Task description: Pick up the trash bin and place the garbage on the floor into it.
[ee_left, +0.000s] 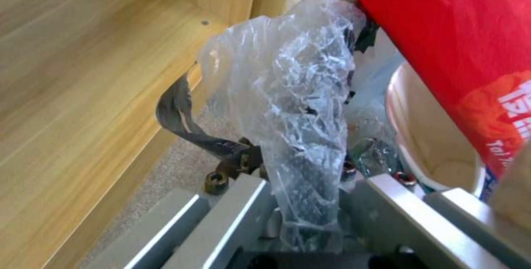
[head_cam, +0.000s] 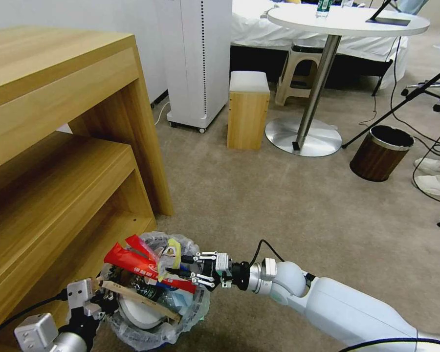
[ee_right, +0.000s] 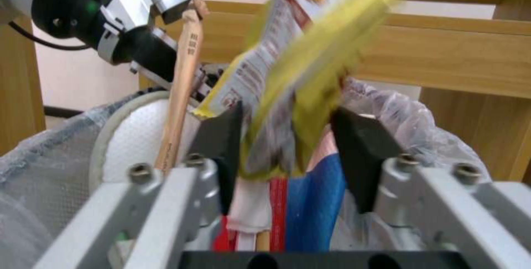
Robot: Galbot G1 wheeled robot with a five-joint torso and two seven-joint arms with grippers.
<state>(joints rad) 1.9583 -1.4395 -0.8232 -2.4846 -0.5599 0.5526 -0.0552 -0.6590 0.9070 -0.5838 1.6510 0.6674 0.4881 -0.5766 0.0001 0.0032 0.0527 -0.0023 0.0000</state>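
- The trash bin (head_cam: 154, 332) sits low in the head view beside the bottom shelf of the wooden shelving unit (head_cam: 58, 161), above the beige carpet floor (head_cam: 298, 205); whether it touches the floor cannot be told.
- The left gripper (head_cam: 99, 299) is at the bin's rim on the side nearest the shelving. In the left wrist view its fingers (ee_left: 232, 215) are closed on a bunched fold of the crinkled plastic liner (ee_left: 288, 107) and on the dark rim under it.
- The bin is heaped with garbage: a red packet (head_cam: 132, 264) lies slanted across the top, a wooden stick (head_cam: 142, 300) crosses below it, and a white slipper (head_cam: 137, 315) rests against the inner wall.
- The right gripper (head_cam: 193, 269) reaches in from the opposite side, over the rim, with its fingertips above the heap.
- In the right wrist view its black finger pads (ee_right: 221, 144) stand apart, and a yellow wrapper (ee_right: 310, 74) sits upright between them. The wrapper is blurred, and the pads do not appear to press on it.
- Below the wrapper in that view lie red and blue pieces (ee_right: 310, 215) of litter, with the slipper and the stick beside them.
- A dark brown bin with a metal rim (head_cam: 381, 152) stands well apart on the carpet, near the round table's base (head_cam: 303, 137).
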